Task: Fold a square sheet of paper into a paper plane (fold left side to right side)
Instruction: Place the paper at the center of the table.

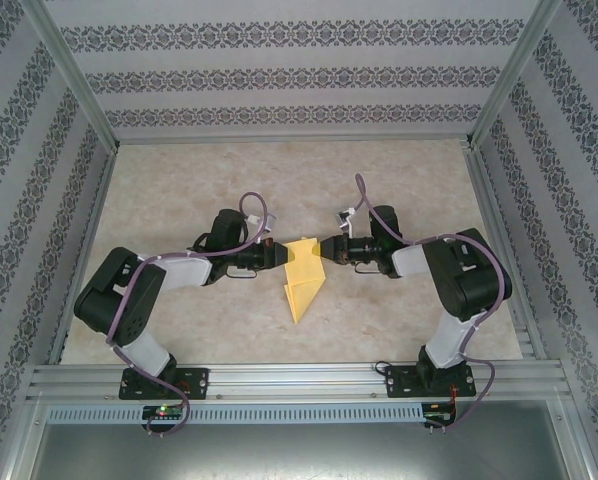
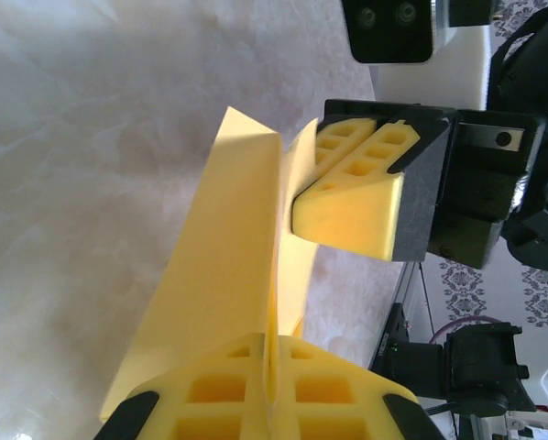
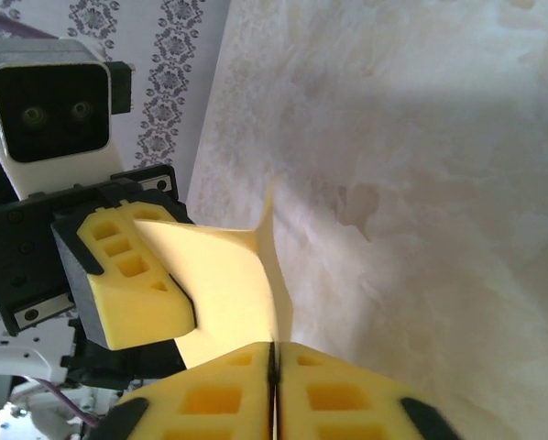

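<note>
The yellow paper plane is a creased, pointed shape, its tip toward the near edge. Both grippers hold its wide far end above the table. My left gripper is shut on the left edge, the sheet pinched between its yellow pads. Facing it, my right gripper is shut on the right edge, with the paper running into the seam between its pads. The right gripper's yellow fingers show in the left wrist view, and the left's fingers in the right wrist view.
The beige marble-patterned tabletop stretches behind the grippers. Patterned walls and metal frame posts enclose it. An aluminium rail carrying the arm bases runs along the near edge.
</note>
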Action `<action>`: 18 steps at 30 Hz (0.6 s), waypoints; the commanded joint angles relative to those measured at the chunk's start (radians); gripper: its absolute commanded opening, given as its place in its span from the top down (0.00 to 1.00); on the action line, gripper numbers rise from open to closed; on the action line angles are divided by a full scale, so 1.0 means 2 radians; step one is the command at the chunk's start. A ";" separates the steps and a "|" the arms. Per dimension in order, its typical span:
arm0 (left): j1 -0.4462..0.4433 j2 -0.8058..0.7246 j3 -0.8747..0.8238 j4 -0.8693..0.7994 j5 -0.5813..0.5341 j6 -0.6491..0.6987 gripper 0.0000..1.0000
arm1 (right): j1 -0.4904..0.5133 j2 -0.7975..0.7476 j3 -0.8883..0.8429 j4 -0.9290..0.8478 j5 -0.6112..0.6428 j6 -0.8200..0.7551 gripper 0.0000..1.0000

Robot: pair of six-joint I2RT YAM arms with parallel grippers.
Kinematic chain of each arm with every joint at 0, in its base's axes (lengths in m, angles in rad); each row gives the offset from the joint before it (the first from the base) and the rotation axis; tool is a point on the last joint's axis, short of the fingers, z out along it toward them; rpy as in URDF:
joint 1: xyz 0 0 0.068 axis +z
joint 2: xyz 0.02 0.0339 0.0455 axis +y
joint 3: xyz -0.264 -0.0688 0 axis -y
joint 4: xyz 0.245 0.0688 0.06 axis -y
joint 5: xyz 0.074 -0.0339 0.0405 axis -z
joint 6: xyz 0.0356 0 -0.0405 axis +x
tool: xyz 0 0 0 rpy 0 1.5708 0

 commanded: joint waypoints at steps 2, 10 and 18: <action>0.005 0.011 0.003 0.006 -0.001 0.023 0.83 | -0.002 -0.028 0.001 -0.049 0.021 -0.035 1.00; 0.008 -0.056 0.049 -0.178 -0.117 0.119 0.29 | 0.001 -0.078 0.043 -0.256 0.091 -0.078 1.00; -0.071 -0.168 0.087 -0.372 -0.271 0.211 0.28 | 0.017 -0.070 0.100 -0.385 0.149 -0.049 1.00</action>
